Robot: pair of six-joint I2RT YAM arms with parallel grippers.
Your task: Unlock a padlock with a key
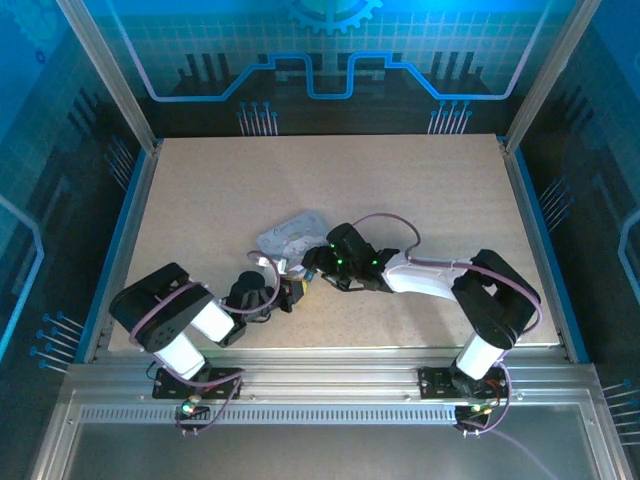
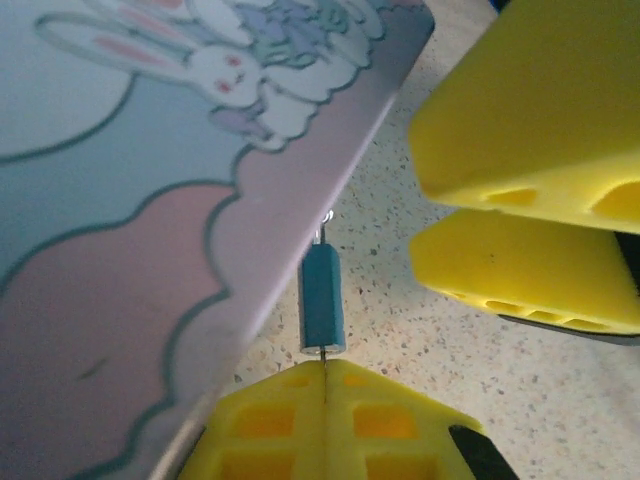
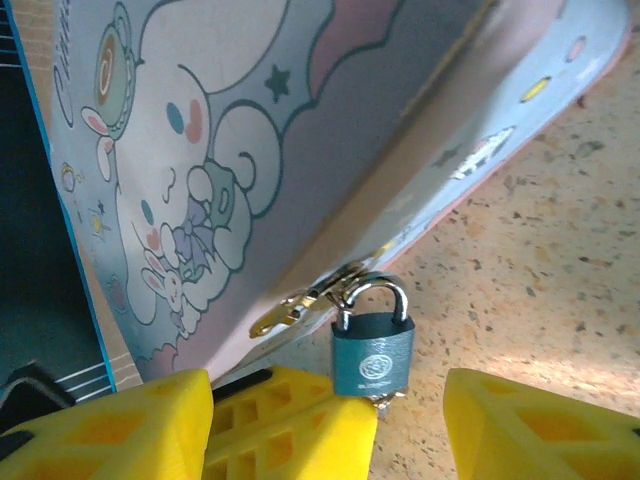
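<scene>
Padlock (image 3: 372, 352) hangs from clasp (image 3: 300, 305) of cartoon-printed tin (image 3: 250, 170), table (image 3: 560, 250) beneath.

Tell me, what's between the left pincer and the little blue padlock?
Just the thin key, from the shut left pincer up into the padlock, in the left wrist view.

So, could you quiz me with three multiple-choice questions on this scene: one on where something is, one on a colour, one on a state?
1. The padlock hangs:
A) from the clasp of the tin
B) from a gripper finger
C) on the back wall

2. The gripper fingers are:
A) red
B) yellow
C) white

3. The padlock's shackle is:
A) swung open
B) missing
C) closed

Answers:
1. A, because the shackle loops through the clasp.
2. B, because the left gripper and right gripper both have yellow fingers.
3. C, because both shackle legs sit in the lock body.
</scene>
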